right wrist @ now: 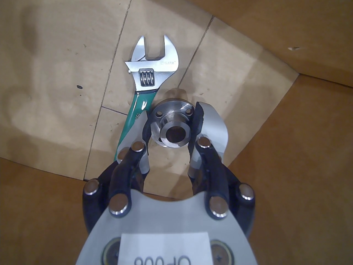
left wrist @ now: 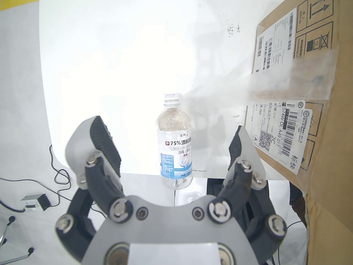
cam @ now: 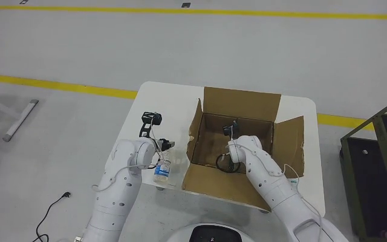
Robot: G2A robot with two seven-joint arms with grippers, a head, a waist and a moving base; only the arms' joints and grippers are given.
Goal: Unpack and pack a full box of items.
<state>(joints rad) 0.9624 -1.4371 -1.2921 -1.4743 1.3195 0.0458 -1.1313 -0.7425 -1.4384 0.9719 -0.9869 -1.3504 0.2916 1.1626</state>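
Nearest the robot, an alcohol disinfectant bottle (left wrist: 175, 150) lies by the near edge of the white desk (left wrist: 110, 56), just beside the cardboard box (cam: 242, 100). It is on its side, long axis horizontal, cap pointing away from the robot. The left tool (left wrist: 168, 129) hovers short of it with its fingers spread wide, one to either side of the bottle's line and touching nothing. That spread suits a sideways grasp on the body, or it may mean the bottle has just been set down. I cannot tell which.

Further in, the box stands with its flaps folded outward, and the right arm reaches down inside. The right tool (right wrist: 172, 118) pinches a steel flange (right wrist: 168, 113) across its disc, one pad on each side. The bore faces up toward the wrist, which leaves the rim free for gripping. Judged from this, the flange is the item in hand.

Touching the flange lies a green-handled adjustable wrench (right wrist: 150, 67), flat on the box floor. Its long axis runs away from the tool, jaws at the far end, and its handle passes under one finger.

At the end of the left arm, the small black item (cam: 151, 118) is part of the arm itself.
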